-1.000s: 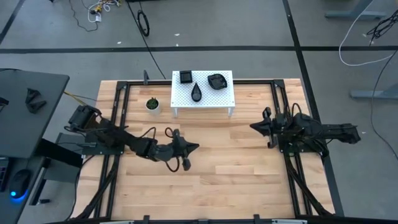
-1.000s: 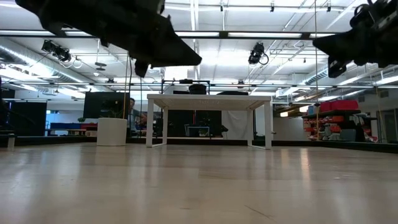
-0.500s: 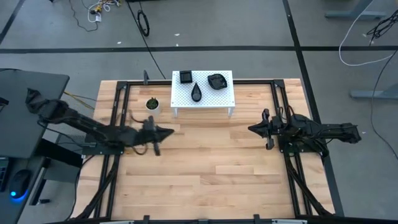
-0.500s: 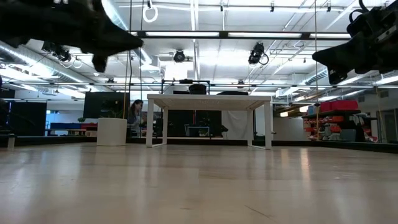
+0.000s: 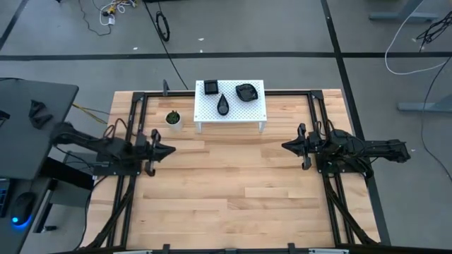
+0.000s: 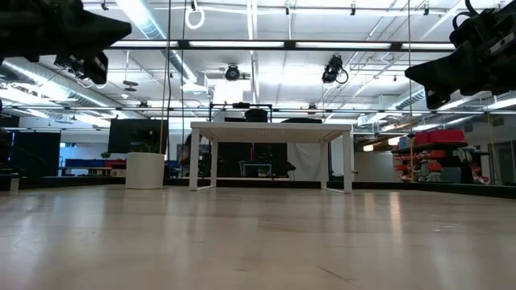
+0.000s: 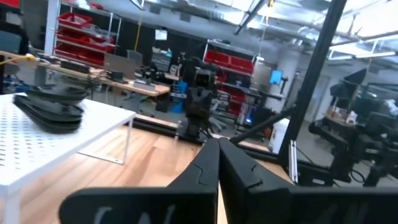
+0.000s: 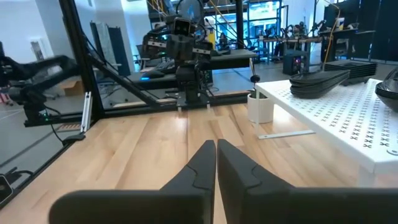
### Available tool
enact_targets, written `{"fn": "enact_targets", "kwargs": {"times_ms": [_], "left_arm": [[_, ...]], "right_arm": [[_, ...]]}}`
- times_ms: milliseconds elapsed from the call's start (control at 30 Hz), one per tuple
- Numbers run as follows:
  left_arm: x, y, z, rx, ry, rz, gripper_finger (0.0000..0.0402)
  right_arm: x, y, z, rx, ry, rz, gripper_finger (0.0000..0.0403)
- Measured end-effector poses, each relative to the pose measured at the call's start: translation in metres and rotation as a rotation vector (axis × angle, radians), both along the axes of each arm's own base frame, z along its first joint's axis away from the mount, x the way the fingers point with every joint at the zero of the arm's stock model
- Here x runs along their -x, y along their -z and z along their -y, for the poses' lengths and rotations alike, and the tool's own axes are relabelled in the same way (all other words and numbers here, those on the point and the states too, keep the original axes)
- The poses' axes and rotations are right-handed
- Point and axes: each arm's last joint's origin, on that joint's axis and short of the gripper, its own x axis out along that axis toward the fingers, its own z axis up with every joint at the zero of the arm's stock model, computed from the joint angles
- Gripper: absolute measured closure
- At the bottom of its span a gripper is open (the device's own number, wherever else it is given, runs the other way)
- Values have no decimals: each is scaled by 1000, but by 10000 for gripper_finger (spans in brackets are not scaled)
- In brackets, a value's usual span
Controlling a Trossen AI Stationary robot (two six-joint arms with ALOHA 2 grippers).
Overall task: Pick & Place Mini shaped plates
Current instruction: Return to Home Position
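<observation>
Three stacks of mini shaped plates lie on top of a white perforated stand at the table's far edge: a square one, a teardrop one and a rounded one. The left wrist view shows them as dark stacks, the right wrist view as low dark piles. My left gripper hovers level near the table's left side, shut and holding nothing. My right gripper hovers level at the right side, also shut and holding nothing.
A small white pot with a green plant stands on the table left of the stand. Black frame rails run along both sides of the wooden table. Bare wood spreads between the two grippers and toward the near edge.
My left gripper has drawn back from the middle of the table toward the left edge and a little toward the far edge. It has tipped up from slanting downward to level. It carries nothing.
</observation>
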Motion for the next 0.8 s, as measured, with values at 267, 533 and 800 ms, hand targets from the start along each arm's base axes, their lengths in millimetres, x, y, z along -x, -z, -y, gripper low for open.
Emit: {"fn": "enact_targets", "kwargs": {"times_ms": [267, 533, 800], "left_arm": [[15, 7, -6, -45, 3, -38, 400], [9, 21, -17, -33, -14, -54, 400], [8, 23, -25, -122, 43, -84, 400]], "right_arm": [[0, 0, 0, 1, 0, 0, 382], [0, -1, 0, 1, 0, 4, 382], [0, -1, 0, 1, 0, 4, 382]]}}
